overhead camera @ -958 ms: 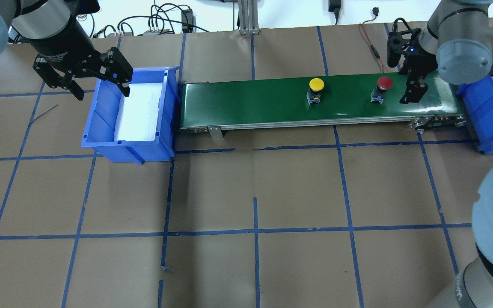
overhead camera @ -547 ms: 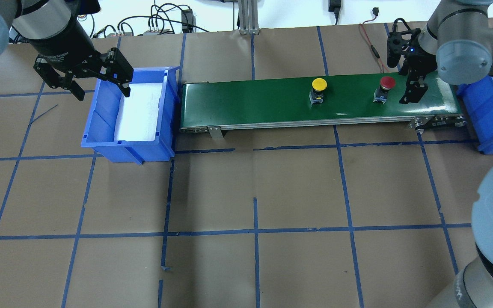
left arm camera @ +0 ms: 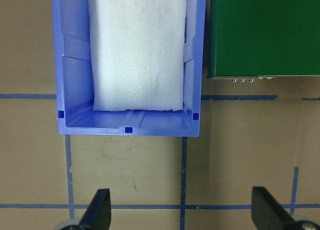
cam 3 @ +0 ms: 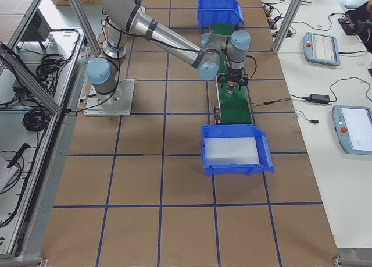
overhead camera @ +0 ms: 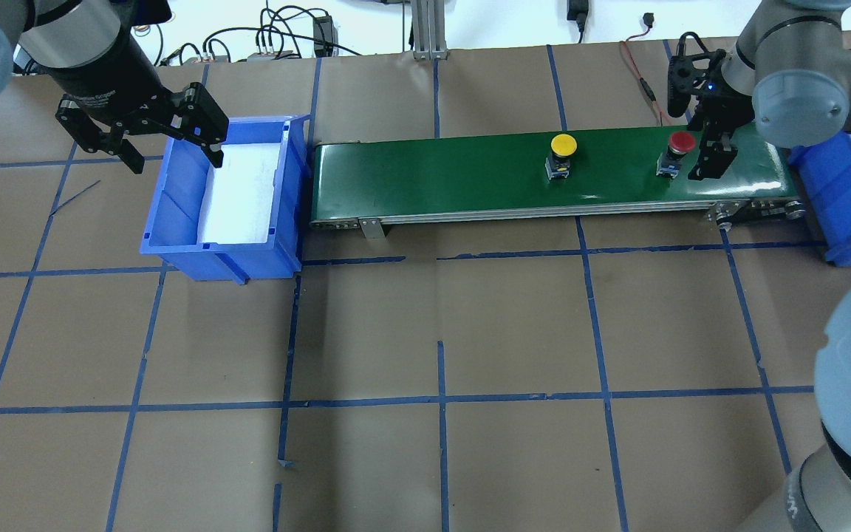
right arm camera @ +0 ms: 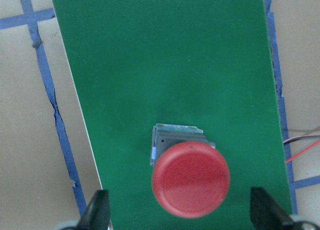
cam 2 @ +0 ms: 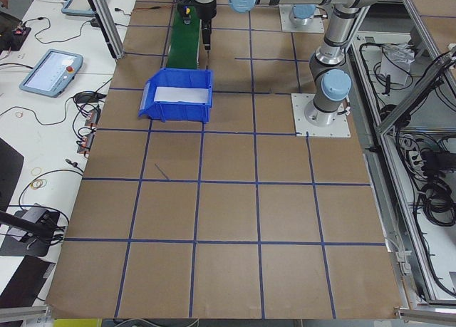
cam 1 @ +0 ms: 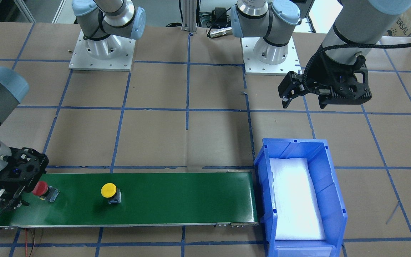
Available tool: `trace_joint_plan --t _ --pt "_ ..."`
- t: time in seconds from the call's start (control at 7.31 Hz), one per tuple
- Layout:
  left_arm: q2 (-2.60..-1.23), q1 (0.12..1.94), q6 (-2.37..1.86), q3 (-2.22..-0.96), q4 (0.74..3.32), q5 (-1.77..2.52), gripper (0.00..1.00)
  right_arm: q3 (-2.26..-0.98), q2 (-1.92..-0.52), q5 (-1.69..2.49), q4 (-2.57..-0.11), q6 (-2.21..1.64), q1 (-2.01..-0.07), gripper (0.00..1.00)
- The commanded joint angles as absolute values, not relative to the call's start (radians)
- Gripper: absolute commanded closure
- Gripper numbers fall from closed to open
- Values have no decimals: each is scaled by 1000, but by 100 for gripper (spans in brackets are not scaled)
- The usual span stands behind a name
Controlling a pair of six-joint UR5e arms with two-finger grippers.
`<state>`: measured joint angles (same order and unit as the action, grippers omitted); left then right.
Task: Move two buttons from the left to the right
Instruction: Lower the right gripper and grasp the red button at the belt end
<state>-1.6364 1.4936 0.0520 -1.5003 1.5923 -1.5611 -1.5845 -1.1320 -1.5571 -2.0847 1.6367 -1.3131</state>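
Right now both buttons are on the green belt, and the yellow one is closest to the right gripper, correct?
Not quite. The red button is closest to the right gripper; the yellow button sits farther back along the green belt. Both are on the belt, as the overhead exterior view shows.

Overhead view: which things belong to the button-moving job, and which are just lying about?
Job: red button, yellow button, green conveyor belt, blue bin on the view's left, blue bin on the view's right, open left hand, open right hand.
Lying about: adapter and cables behind the table.
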Motion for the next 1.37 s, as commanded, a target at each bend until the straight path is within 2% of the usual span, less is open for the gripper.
trace_joint_plan --t 0.0,0.41,0.55,0.68,0.82,0.96,1.09,1.23 --pt "-1637 1494 51 -1497 1592 -1560 0 -1585 -1132 -1557 -2085 1637 -1313 0" --pt "-1635 1493 52 -1497 1592 -1562 0 -1585 -1129 -1549 -2085 1637 -1313 0" --pt "-1635 1493 52 -1496 1592 -1562 0 -1585 -1126 -1539 -2085 1637 -1313 7" --pt "-1635 1493 52 -1496 1592 -1562 0 -1585 -1124 -1546 -2086 1638 -1313 27" --pt "-1635 1493 54 -1496 1592 -1562 0 -1583 -1126 -1552 -2086 1638 -1313 42" --pt "-1635 1493 54 -1496 1592 -1562 0 -1583 -1124 -1598 -2086 1641 -1313 50" --pt "-1635 1493 54 -1496 1592 -1562 0 -1582 -1124 -1656 -2085 1641 -1313 51" --pt "-1635 1493 54 -1496 1592 -1562 0 -1580 -1126 -1657 -2085 1641 -1313 55"
